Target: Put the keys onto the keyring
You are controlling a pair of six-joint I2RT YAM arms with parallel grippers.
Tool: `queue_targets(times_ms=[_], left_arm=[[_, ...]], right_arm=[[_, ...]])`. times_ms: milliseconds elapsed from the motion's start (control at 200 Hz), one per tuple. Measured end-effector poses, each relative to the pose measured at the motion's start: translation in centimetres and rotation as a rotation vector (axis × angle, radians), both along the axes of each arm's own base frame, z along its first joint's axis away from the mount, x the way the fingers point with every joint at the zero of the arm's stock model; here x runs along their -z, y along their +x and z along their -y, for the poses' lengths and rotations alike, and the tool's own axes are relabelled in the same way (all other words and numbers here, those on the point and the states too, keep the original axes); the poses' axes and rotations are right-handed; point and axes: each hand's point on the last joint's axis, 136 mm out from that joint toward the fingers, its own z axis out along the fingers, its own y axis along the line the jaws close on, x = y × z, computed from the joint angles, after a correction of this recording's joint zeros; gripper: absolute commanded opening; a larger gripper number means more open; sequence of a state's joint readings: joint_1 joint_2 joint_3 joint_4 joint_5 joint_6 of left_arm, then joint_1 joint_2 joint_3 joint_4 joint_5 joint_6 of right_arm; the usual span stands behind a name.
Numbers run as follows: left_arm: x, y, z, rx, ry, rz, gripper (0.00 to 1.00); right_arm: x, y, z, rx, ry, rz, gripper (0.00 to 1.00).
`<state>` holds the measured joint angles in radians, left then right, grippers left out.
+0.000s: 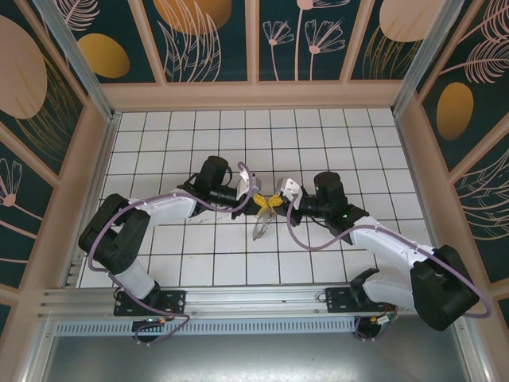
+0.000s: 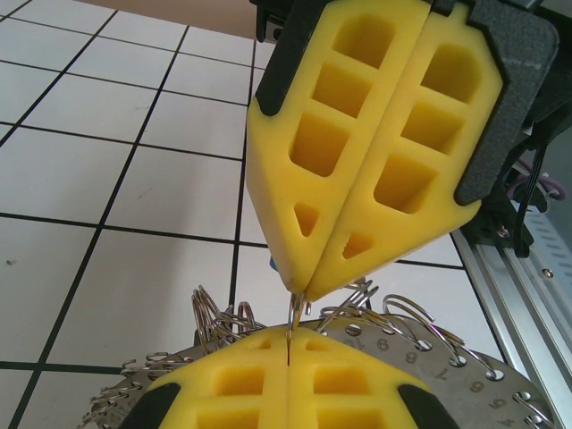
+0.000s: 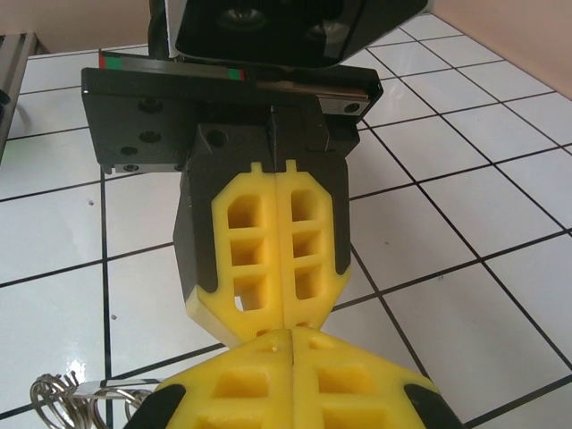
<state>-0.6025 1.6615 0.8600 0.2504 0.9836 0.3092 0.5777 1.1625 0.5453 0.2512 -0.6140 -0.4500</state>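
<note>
Steel-grey and stamped with numerals along its rim, the keyring (image 2: pixel 465 371) hangs directly under the two hands, with small wire loops (image 2: pixel 211 313) threaded around its edge. From above it shows as a glinting metal cluster (image 1: pixel 258 230) near the middle of the surface (image 1: pixel 183 135), just on the near side of the point where the hands meet. It hangs clear of the tiles. No coloured key heads can be made out among the loops.

Just above the keyring, the left hand (image 2: pixel 290 338) and the right hand (image 2: pixel 300 288) meet tip to tip. Each has its yellow foam fingers pressed together along the seam. A metal sliver (image 2: pixel 290 315) runs from one seam into the other, pinched at both ends; whether it belongs to the keyring or to a key is unclear.

Outward from there, the left arm (image 1: pixel 159 211) and right arm (image 1: pixel 382 243) reach in from either side, leaving a pocket of bare white tile between them and the aluminium rail (image 1: pixel 254 298) at the near edge. Several rows of open tile lie beyond the hands, up to the patterned far wall (image 1: pixel 254 40). The elbow of the left arm sits close to the left edge of the surface, and the elbow of the right arm is near the right wall, so room is tightest at the near corners.
</note>
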Motion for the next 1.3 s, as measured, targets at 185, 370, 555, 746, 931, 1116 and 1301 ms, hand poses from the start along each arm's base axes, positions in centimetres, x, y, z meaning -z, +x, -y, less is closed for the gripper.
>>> queue_targets(times_ms=[185,370,555,746,931,1116,1301], left_arm=[[0.1,0.2,0.0,-0.013,0.008,0.005,0.00],[0.2,0.4,0.0,-0.022,0.013,0.009,0.00],[-0.1,0.6,0.1,-0.024,0.002,0.021,0.00],[-0.3,0.8,0.2,-0.030,-0.005,0.030,0.00],[0.2,0.8,0.0,-0.048,-0.001,0.019,0.00],[0.6,0.4,-0.1,-0.048,-0.007,0.006,0.00],[0.6,0.3,0.0,-0.054,-0.017,0.002,0.00]], right_arm=[[0.2,0.5,0.1,0.037,-0.016,0.004,0.00],[0.3,1.0,0.3,0.076,-0.029,0.012,0.00],[0.0,1.3,0.6,0.106,-0.031,0.028,0.00],[-0.1,1.6,0.8,0.133,-0.029,0.022,0.00],[0.0,2.3,1.3,0.180,-0.044,0.031,0.00],[0.5,3.1,2.1,0.239,-0.066,0.030,0.00],[0.5,3.0,2.0,0.233,-0.062,0.016,0.00]])
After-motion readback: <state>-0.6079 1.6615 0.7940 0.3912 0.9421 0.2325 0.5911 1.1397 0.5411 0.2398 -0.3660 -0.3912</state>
